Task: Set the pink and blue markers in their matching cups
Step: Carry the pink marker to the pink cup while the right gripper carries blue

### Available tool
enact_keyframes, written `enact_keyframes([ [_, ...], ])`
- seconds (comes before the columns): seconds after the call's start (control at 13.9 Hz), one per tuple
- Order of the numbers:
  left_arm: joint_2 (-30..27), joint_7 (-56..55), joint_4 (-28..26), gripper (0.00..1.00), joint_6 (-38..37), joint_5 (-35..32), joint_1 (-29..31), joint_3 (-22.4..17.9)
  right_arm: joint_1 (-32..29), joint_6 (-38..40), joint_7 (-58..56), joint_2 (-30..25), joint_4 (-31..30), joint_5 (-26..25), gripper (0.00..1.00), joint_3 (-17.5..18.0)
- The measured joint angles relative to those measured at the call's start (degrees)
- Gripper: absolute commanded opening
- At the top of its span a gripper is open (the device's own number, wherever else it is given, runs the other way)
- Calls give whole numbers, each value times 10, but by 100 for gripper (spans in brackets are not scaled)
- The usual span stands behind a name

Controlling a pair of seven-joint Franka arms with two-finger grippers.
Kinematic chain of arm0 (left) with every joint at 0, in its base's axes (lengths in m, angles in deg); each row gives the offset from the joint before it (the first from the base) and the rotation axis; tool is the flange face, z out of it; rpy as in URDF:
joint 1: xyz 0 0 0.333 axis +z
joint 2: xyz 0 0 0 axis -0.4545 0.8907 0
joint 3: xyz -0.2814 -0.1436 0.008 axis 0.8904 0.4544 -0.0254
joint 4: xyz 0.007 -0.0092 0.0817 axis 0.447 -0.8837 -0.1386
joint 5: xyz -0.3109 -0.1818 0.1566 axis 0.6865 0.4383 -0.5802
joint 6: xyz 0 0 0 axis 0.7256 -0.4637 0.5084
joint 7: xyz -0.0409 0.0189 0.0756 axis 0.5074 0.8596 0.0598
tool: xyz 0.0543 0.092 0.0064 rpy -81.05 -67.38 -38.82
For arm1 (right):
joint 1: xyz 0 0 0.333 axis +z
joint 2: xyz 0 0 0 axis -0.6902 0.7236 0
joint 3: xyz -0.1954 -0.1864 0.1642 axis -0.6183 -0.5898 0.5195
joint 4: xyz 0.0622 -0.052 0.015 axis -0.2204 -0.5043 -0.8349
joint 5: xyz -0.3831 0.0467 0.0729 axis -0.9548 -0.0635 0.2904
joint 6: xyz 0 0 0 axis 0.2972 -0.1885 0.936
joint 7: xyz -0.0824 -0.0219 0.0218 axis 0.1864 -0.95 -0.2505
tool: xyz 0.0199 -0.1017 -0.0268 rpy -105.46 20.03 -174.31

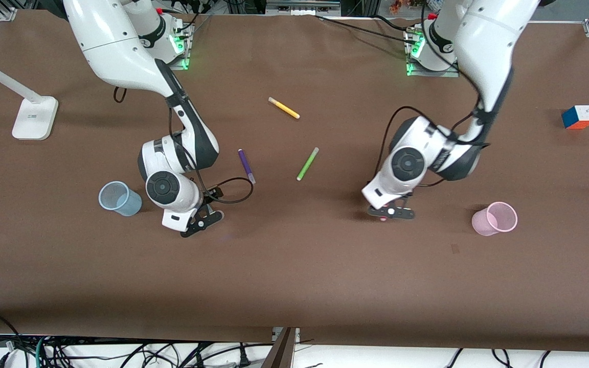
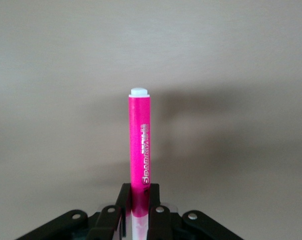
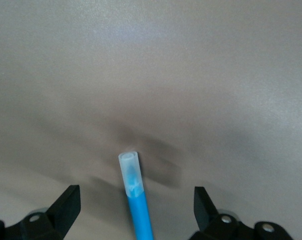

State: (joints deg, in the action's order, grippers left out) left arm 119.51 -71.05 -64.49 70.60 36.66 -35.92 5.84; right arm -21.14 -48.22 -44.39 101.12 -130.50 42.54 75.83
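My left gripper (image 1: 391, 212) is low over the table between the green pen and the pale pink cup (image 1: 495, 219). In the left wrist view it (image 2: 139, 194) is shut on the magenta-pink marker (image 2: 139, 140), near the marker's pale cap end. My right gripper (image 1: 200, 221) is low beside the light blue cup (image 1: 119, 199), on the side toward the left arm. In the right wrist view it (image 3: 135, 199) is open, with the blue marker (image 3: 140, 212) between its fingers, touching neither. The blue marker is hidden in the front view.
A purple pen (image 1: 246, 166), a green pen (image 1: 307, 163) and a yellow pen (image 1: 284, 108) lie mid-table, farther from the front camera than the grippers. A colour cube (image 1: 579, 117) sits toward the left arm's end. A white lamp base (image 1: 34, 117) stands toward the right arm's end.
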Motion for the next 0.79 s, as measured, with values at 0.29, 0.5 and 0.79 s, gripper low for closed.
enact_keyframes([
  [0.29, -49, 220, 67, 0, -212, 7, 79, 0, 3, -32, 0, 0, -18, 0, 34, 1],
  [0.5, -46, 374, 120, 0, -282, -28, 133, -5, 4, -32, 0, -1, -19, 0, 12, 0],
  [0.79, -4, 530, 177, 0, -325, -138, 161, -22, 4, -34, -1, -2, -19, 0, 0, 0],
])
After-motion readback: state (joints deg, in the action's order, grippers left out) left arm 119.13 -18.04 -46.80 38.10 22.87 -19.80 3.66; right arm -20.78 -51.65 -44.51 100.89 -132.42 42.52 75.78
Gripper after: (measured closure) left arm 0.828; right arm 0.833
